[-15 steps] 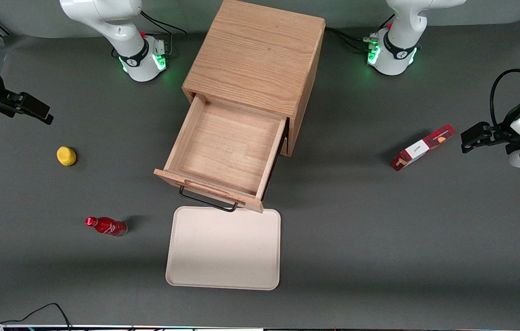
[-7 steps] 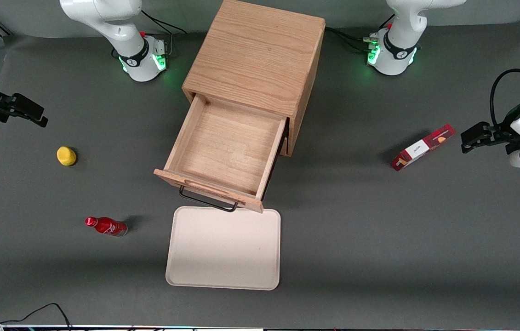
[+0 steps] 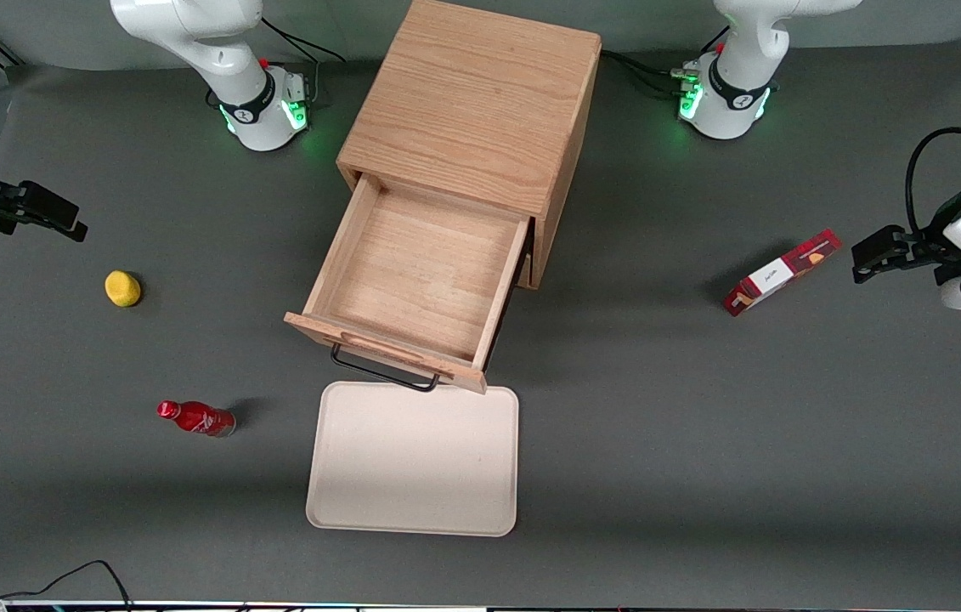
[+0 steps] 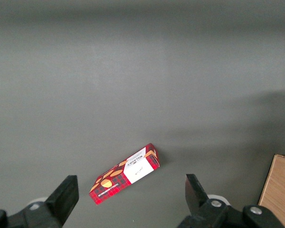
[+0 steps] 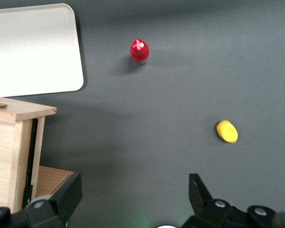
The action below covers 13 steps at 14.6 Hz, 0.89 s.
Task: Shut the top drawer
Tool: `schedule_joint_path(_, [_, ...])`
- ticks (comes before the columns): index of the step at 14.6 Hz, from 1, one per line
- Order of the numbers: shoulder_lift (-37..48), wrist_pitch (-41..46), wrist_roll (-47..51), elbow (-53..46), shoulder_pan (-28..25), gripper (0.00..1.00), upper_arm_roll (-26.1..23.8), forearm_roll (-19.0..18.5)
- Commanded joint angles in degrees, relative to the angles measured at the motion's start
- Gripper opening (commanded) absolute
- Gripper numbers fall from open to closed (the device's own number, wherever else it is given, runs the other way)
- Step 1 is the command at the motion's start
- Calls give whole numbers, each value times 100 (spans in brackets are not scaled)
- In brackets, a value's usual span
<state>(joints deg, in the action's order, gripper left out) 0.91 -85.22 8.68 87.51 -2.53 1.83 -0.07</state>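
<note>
While the top drawer (image 3: 419, 280) stands pulled out of the oak cabinet (image 3: 472, 102) at mid-bench, its long axis runs toward the front camera, and its front panel with the black wire handle (image 3: 382, 370) faces the cream tray (image 3: 414, 459) near the bench's front edge. Both hold nothing. The gripper (image 3: 51, 212) hangs with fingers spread at the working arm's end, above a yellow lemon (image 3: 122, 288). Only the right wrist view looks down on the red bottle's (image 5: 139, 50) cap.

robot lab | grey table (image 3: 701, 442) | 2 arm bases (image 3: 263, 115) | cables (image 3: 72, 578)
</note>
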Motion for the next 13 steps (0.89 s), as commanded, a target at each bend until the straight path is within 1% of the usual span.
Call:
schedule_joint_path(1, [-888,452,-121,-1232,-29,100,-278,78])
schedule_joint_path(3, [-1783,724,-113,-2469,-37,100,-709,51])
schedule_joint_path(4, [-2188,839,-69,-3076,-124,100,-850,16])
schedule_joint_path(5, [-2488,901,-51,-3482,-256,100,-895,-62])
schedule_joint_path(7, [-2754,806,158,-3749,-485,100,-921,-72])
schedule_joint_path(8, [-2842,701,386,-3811,-608,100,-1026,-81])
schedule_joint_path(9, [-2895,586,423,-3820,-678,100,-1149,-177])
schedule_joint_path(10, [-2956,446,406,-3820,-783,100,-1342,-499])
schedule_joint_path(11, [-3061,323,449,-3820,-854,100,-1700,-842])
schedule_joint_path(12, [-3227,113,450,-3829,-829,100,-2026,-1002])
schedule_joint_path(13, [-3316,-89,459,-3838,-829,100,-2177,-1038])
